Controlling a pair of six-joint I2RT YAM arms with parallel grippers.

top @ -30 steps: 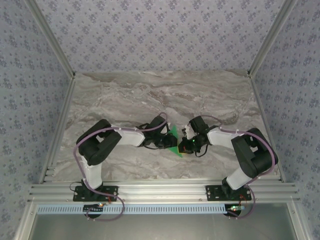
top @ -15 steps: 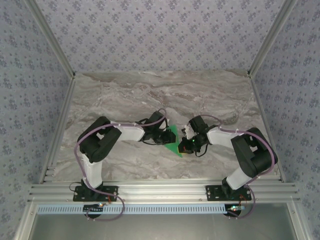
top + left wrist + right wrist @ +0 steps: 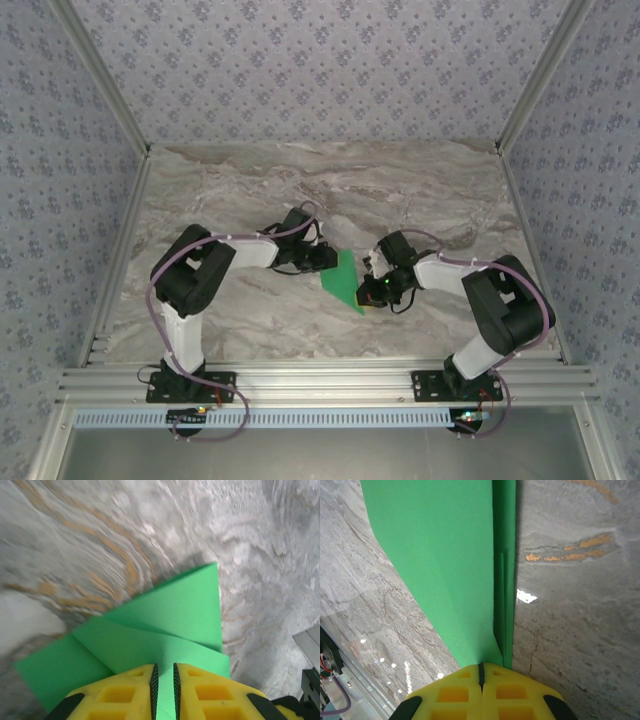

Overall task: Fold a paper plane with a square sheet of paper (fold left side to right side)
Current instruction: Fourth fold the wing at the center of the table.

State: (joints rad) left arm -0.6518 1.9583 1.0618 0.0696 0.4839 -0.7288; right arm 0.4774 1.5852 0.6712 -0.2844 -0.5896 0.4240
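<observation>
Handling the paper (image 3: pixel 343 281) calls for a light touch: it looks thin and almost weightless, likely to slide on the smooth marble table (image 3: pixel 300 190), to buckle if pushed from one edge, and to keep any stray crease. The safest hold is probably near a folded edge, where the doubled layers are stiffer, with the other tool pinning the sheet flat.

The paper lies near the table's centre, a little toward 6 o'clock, between the two tools. The left gripper (image 3: pixel 322 260) stands at its 10 o'clock edge. Its fingers are nearly together with a narrow slit between them, and green shows in that slit. Whether they pinch a flap or only stand over it cannot be told. The right gripper (image 3: pixel 372 292) is at the paper's 4 o'clock side, closed tight, with its tips at the end of a crease. It seems to hold the sheet rather than just pin it.

The paper is bright green and unmarked, folded into a narrow wedge. The left wrist view shows overlapping flaps with slanted creases. The right wrist view shows one long straight fold with a slim strip at its 3 o'clock side.
</observation>
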